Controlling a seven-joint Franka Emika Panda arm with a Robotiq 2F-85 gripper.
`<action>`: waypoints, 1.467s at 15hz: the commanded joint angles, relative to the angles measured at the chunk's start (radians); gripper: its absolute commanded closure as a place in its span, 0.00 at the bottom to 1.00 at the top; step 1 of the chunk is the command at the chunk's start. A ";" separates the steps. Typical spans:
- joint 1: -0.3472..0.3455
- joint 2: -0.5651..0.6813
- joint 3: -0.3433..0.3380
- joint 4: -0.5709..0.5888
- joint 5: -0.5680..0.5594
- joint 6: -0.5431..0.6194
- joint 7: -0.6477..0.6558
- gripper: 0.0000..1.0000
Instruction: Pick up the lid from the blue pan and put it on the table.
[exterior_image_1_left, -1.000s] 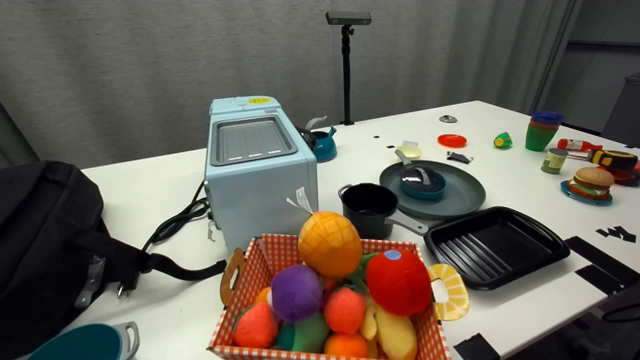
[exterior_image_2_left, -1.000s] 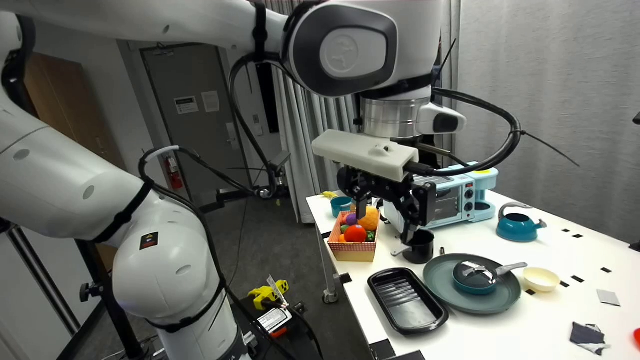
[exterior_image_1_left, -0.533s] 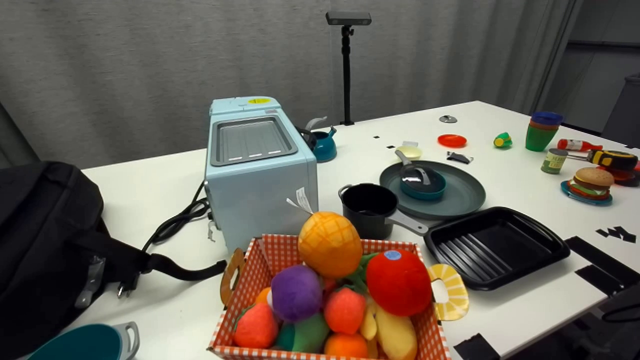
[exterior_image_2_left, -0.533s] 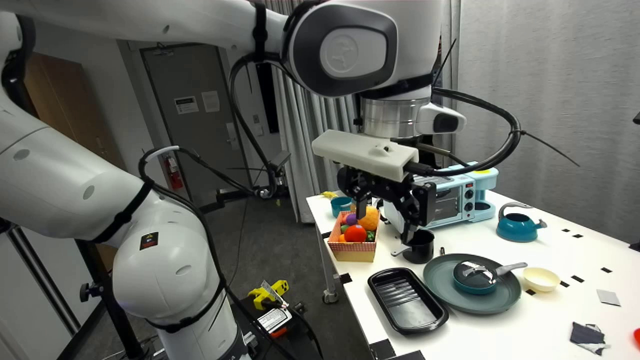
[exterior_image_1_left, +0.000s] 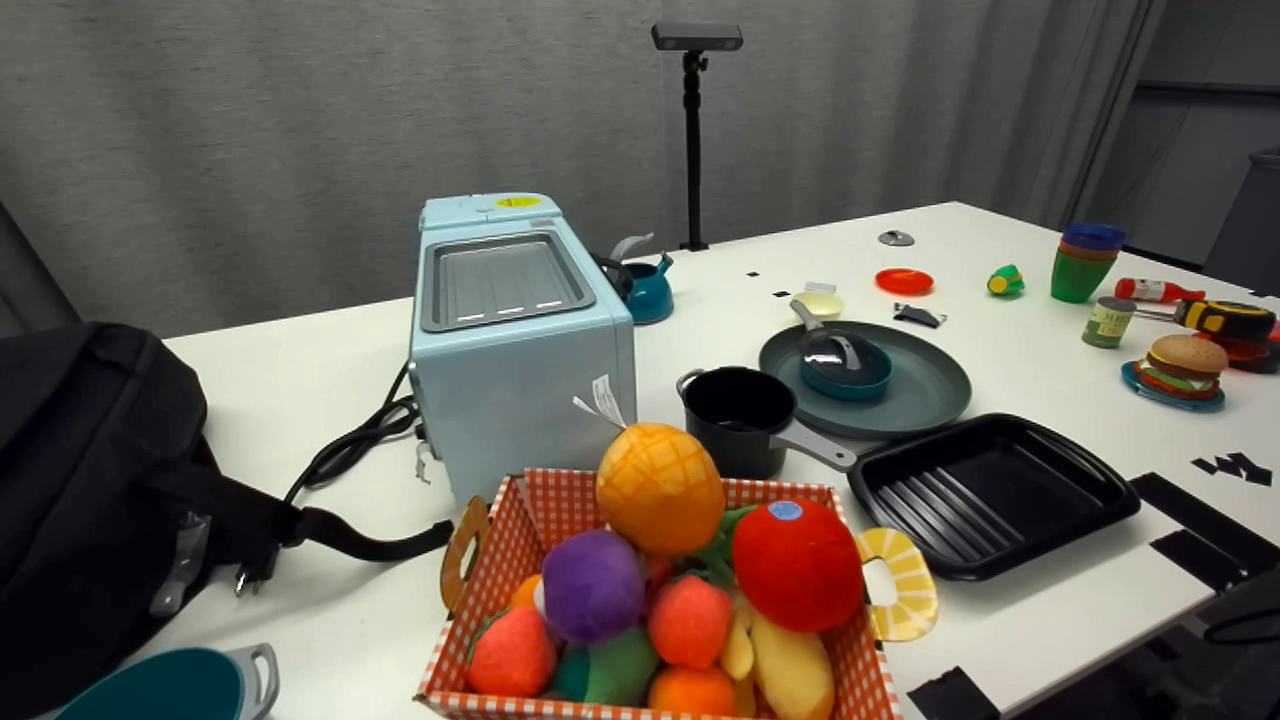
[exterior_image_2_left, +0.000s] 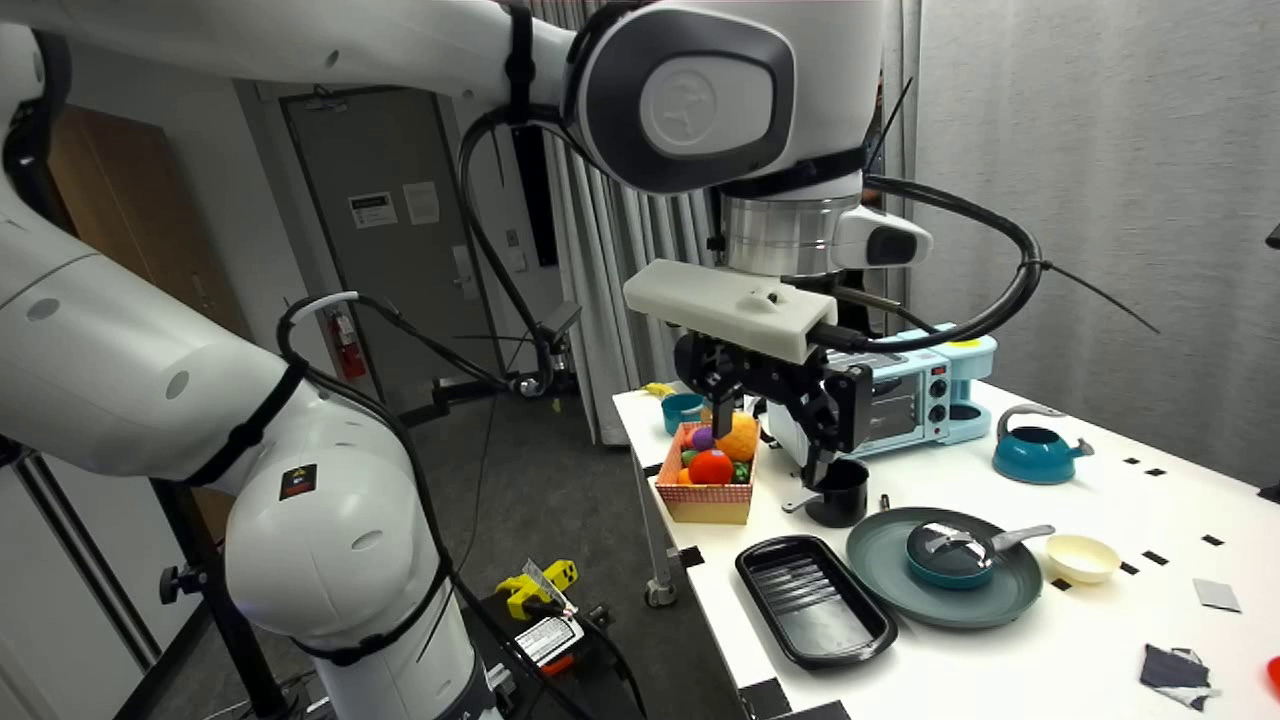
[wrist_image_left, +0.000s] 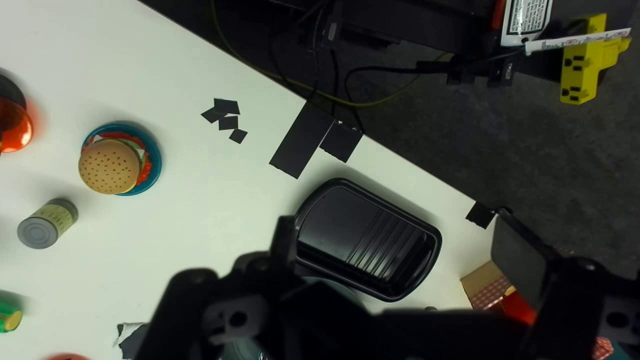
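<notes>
end effector (wrist_image_left: 400, 240) well above table (exterior_image_2_left: 1000, 685), lid (exterior_image_2_left: 960, 555) on pan (exterior_image_1_left: 850, 391), tray rim (exterior_image_2_left: 1010, 607) around

Arm (exterior_image_2_left: 320, 590), one, white: is standing bent before me, its upper link (exterior_image_2_left: 420, 50) reaching across high. Wrist (exterior_image_2_left: 780, 235), one, silver-banded: is pointing down. Gripper (exterior_image_2_left: 775, 440), one, black: is hanging below it, both fingers (wrist_image_left: 522, 257) aiming downward and standing wide apart.
</notes>
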 joint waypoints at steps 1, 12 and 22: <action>-0.021 0.005 0.019 0.001 0.012 -0.001 -0.011 0.00; -0.019 0.019 0.021 0.004 0.014 0.009 -0.007 0.00; -0.008 0.272 0.049 0.057 0.014 0.268 0.031 0.00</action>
